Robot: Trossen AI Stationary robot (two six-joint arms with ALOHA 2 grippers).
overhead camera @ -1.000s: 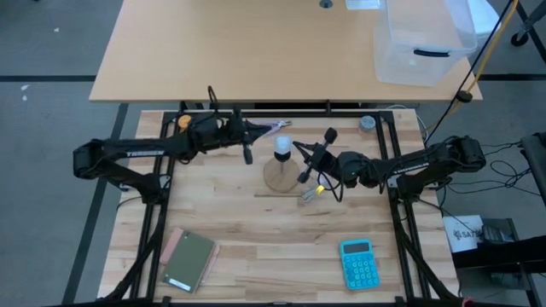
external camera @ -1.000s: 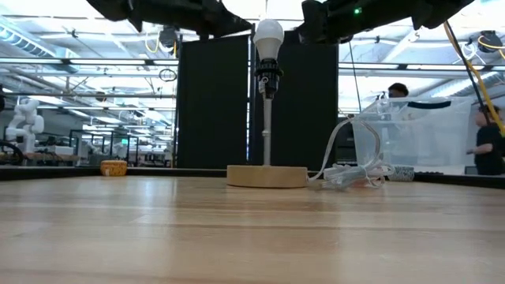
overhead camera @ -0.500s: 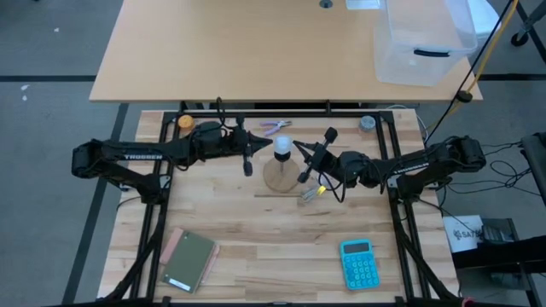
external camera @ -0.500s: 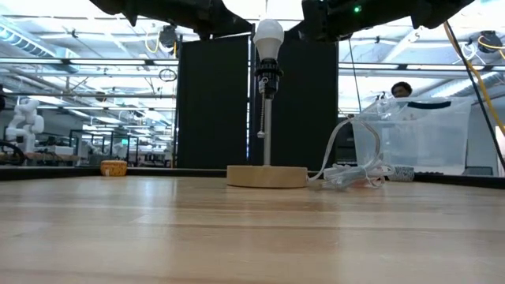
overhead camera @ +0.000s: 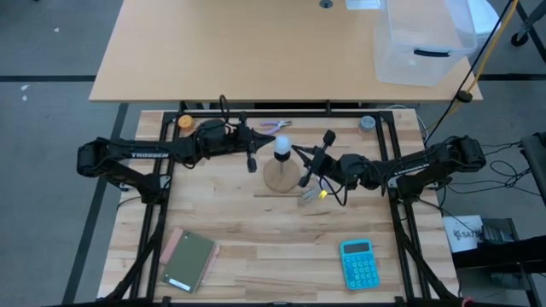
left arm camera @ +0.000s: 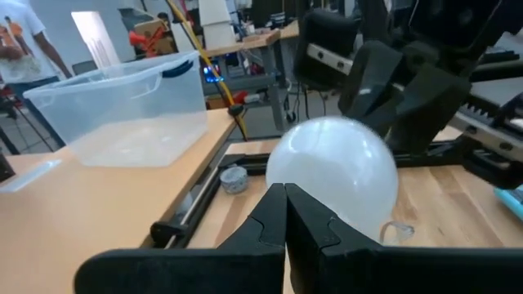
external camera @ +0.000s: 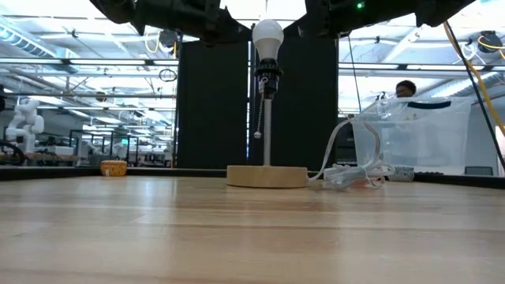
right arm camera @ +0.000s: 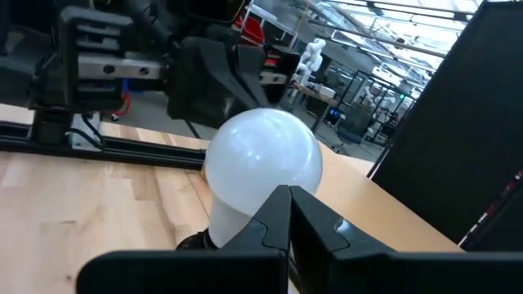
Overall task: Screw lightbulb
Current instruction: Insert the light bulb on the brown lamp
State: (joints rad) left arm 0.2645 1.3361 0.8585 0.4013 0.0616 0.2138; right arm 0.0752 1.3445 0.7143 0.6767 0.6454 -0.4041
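the lightbulb (overhead camera: pixel 281 145) sits upright in the black socket (external camera: pixel 267 76) on top of a thin metal stem that rises from a round wooden base (overhead camera: pixel 279 176) near the middle of the back half of the table (overhead camera: pixel 256 247). in the low view the lightbulb (external camera: pixel 267 36) stands white and round above the socket, with a small pull chain (external camera: pixel 257 110) hanging beside the stem. the left gripper (overhead camera: pixel 250 152) is just to the left of the bulb at its height, and its wrist view shows the jaws pressed together with the lightbulb (left arm camera: pixel 333 175) right behind their tips, not held. the right gripper (overhead camera: pixel 309 163) is just to the right of the bulb, and its jaws are also together, with the lightbulb (right arm camera: pixel 261 167) close in front of them. a bundled white cord (overhead camera: pixel 308 195) lies on the table by the base. nearer the front lie a green notebook (overhead camera: pixel 189 258) on the left and a blue calculator (overhead camera: pixel 358 263) on the right. a clear plastic bin (overhead camera: pixel 422 38) stands on the far table behind.
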